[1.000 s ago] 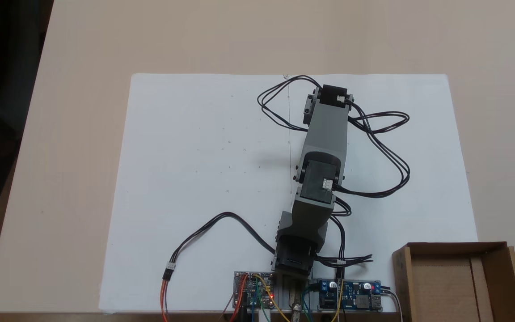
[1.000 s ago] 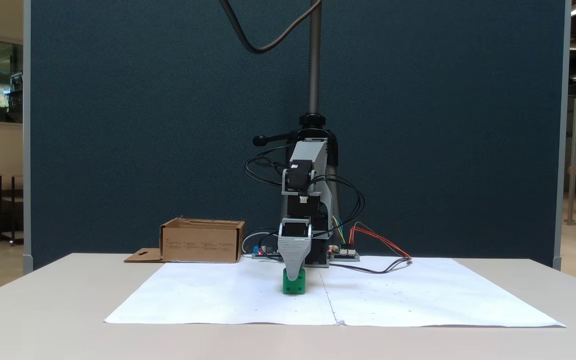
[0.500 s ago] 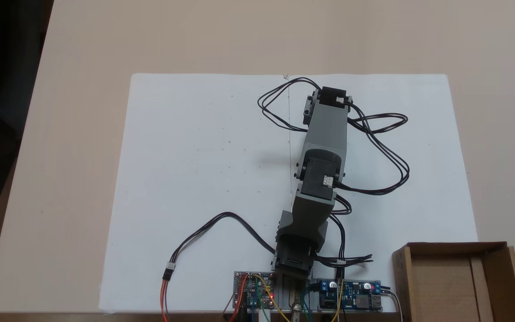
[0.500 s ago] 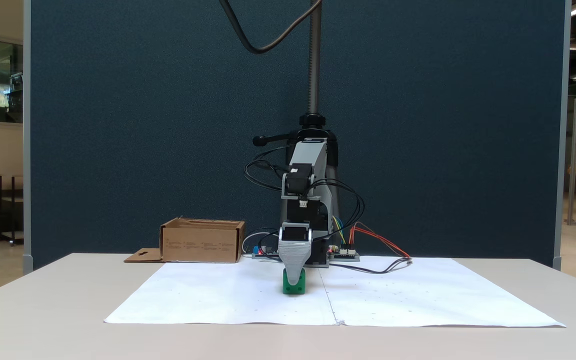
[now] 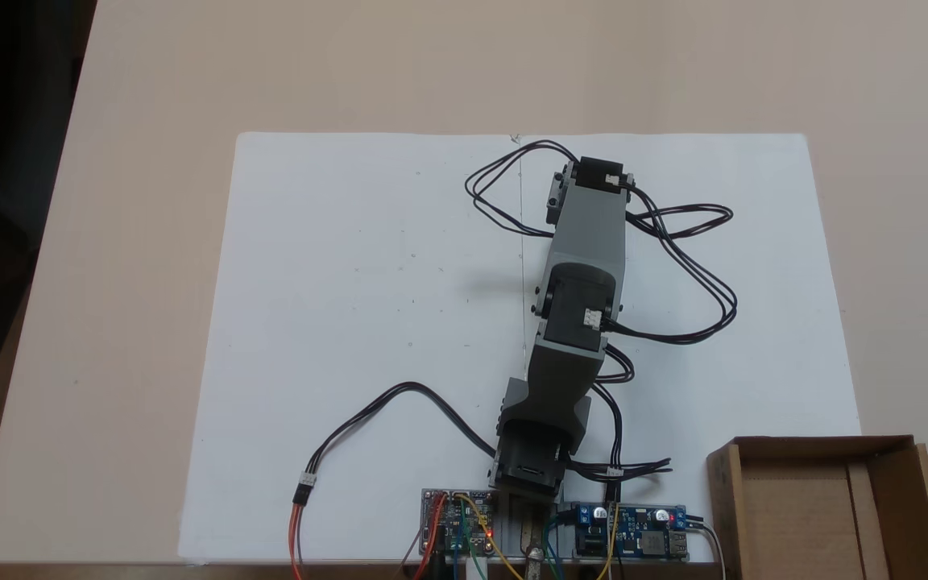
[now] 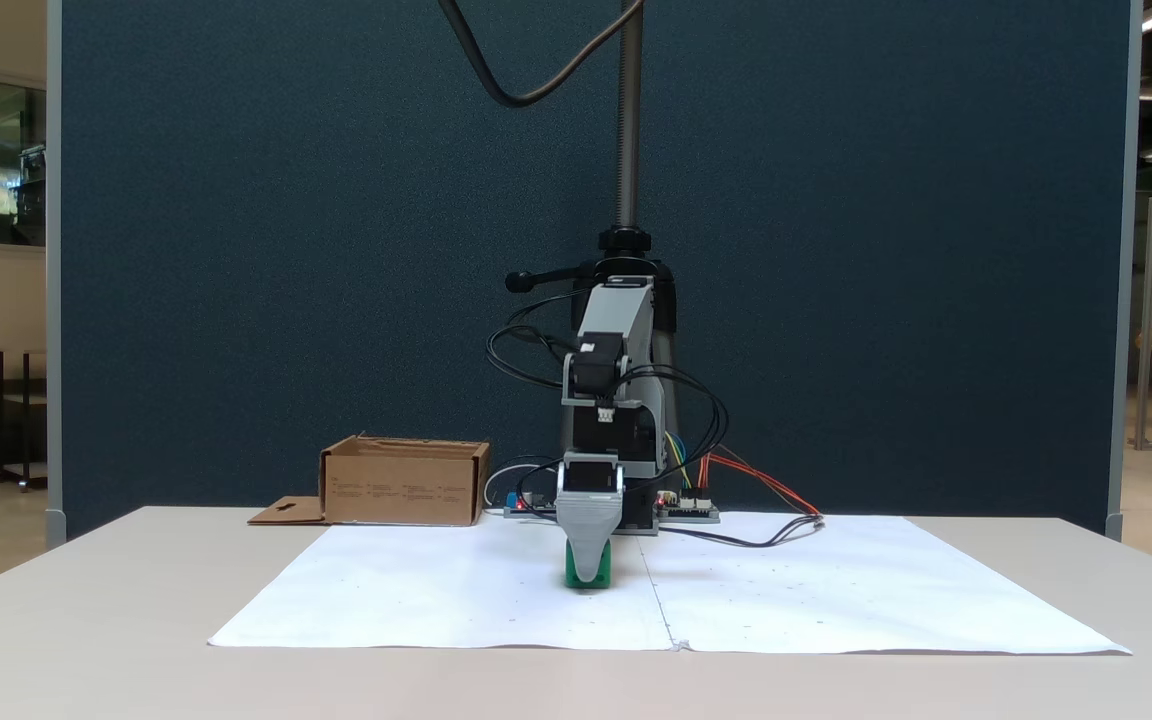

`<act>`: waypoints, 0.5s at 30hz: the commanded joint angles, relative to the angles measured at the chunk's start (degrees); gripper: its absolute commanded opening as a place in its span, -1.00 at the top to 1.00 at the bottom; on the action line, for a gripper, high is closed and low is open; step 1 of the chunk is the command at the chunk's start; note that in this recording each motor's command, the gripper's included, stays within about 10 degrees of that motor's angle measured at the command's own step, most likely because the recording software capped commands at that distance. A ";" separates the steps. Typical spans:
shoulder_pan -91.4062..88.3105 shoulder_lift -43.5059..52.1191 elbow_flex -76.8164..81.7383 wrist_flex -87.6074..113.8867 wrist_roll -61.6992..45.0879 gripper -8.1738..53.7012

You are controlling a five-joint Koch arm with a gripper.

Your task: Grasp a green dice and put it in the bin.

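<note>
Front fixed view: green dice (image 6: 589, 572) sits directly behind the lowered front jaw — second jaw hidden, so grip state cannot be told. Bin (image 6: 404, 483) well left of dice.

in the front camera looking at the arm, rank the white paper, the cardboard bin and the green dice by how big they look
1. The white paper, by far the widest.
2. The cardboard bin; it stands farther back, so it looks smaller than it is.
3. The green dice, partly covered by the gripper.
</note>
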State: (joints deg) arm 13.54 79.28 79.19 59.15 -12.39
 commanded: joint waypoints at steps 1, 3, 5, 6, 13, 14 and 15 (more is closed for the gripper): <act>0.97 1.67 0.09 -2.46 -4.48 -0.22; 1.05 1.67 0.70 -3.25 -4.57 -0.07; 1.14 1.67 1.23 -4.13 -4.39 0.08; 1.23 1.67 1.49 -4.39 -4.39 0.20; 2.29 2.02 1.58 -4.83 -4.22 0.35; 2.37 2.20 1.41 -4.57 -4.13 0.35; 2.37 2.37 0.88 -3.69 -3.78 0.35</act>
State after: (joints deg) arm 14.59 79.37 80.77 54.84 -12.39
